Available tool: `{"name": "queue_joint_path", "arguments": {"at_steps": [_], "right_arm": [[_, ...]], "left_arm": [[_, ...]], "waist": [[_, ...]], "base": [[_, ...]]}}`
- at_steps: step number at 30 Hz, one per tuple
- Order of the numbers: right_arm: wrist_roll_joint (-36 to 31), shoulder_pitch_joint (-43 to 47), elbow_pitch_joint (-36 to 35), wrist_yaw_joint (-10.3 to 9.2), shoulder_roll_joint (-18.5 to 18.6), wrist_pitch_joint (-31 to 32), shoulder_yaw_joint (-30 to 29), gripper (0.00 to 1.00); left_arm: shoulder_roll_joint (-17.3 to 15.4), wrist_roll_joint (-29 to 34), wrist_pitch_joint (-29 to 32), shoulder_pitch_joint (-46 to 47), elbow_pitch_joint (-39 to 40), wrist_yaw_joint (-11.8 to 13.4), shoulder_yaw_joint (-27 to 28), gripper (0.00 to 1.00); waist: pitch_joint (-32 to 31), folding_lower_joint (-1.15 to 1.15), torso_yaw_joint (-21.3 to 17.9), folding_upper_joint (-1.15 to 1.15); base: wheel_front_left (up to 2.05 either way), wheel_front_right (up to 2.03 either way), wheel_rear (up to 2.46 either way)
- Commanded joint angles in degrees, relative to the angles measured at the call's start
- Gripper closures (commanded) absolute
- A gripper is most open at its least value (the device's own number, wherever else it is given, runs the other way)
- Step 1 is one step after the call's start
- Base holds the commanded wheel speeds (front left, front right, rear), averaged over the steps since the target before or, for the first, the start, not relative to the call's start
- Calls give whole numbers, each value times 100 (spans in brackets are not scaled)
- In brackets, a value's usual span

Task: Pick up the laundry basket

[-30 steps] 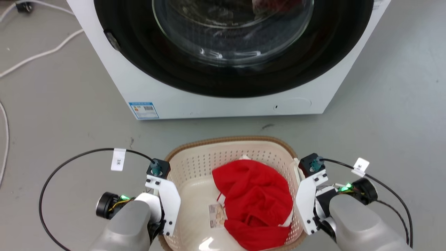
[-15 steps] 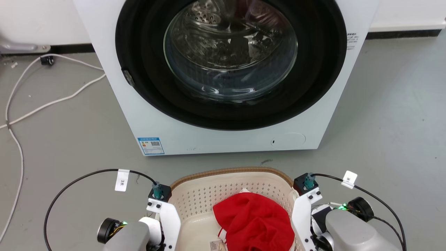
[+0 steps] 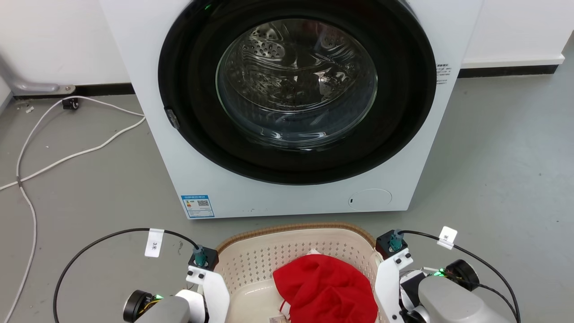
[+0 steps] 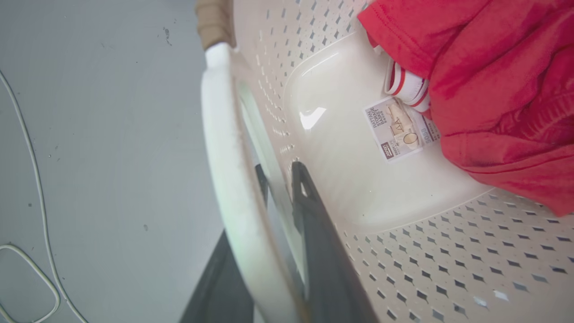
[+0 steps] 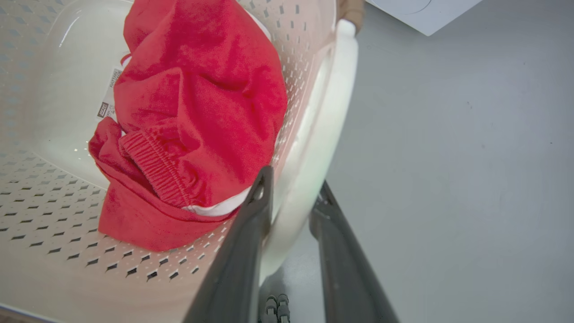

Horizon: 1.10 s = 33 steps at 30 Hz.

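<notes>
Pinched the white left handle (image 4: 224, 157) of the laundry basket (image 3: 260, 264) between the two dark fingers of the left gripper (image 4: 280, 172), one finger inside the perforated wall, the other outside. Did likewise on the opposite side with the right gripper (image 5: 293, 179): closed its fingers across the white right handle (image 5: 323, 112), one inside, one outside above the floor.

Saw grey floor (image 3: 493, 157) spread across the head view. Found a white front-loading washing machine (image 3: 179, 170) standing on it, round door (image 3: 296, 80) closed, black-ringed, with the steel drum showing through the glass.

Located the basket just in front of the machine, near but apart from it, low in the head view between the two wrists, with the brown woven-look rim (image 3: 291, 226) toward the machine. Could not tell whether its base rested on the floor or hung clear.

Noted a red garment (image 3: 325, 291) bunched inside, toward the robot's right, touching the right wall. Traced a white cable (image 3: 67, 157) across the floor left of the machine. Spotted a blue-edged label (image 3: 197, 205) low on the machine's front and a small printed sticker (image 4: 399, 132) on the basket's bottom, partly under the garment.
</notes>
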State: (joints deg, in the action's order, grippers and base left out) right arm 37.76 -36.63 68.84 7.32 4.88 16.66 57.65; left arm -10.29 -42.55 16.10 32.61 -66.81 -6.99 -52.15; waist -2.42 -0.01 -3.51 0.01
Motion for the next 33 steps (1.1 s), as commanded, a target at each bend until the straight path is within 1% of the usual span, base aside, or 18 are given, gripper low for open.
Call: {"name": "queue_joint_path", "arguments": {"at_steps": [1,15,33], "right_arm": [[26,1,-40,30,-85,-58,80,100],[405,-83,41,30,-112,-131,492,100],[783,-170,137,30,-140,-243,887,100]], "left_arm": [[139,-7,-66,4,67,-77,-80,100],[197,-306,-222,145,-76,-77,-428,100],[249,-631,-362,234,-173,-77,-778,100]], "waist": [[-13,1,-3,-1],[-69,1,-23,-1],[-81,1,-15,-1]], "base": [[0,0,0],[0,0,0],[0,0,0]]}}
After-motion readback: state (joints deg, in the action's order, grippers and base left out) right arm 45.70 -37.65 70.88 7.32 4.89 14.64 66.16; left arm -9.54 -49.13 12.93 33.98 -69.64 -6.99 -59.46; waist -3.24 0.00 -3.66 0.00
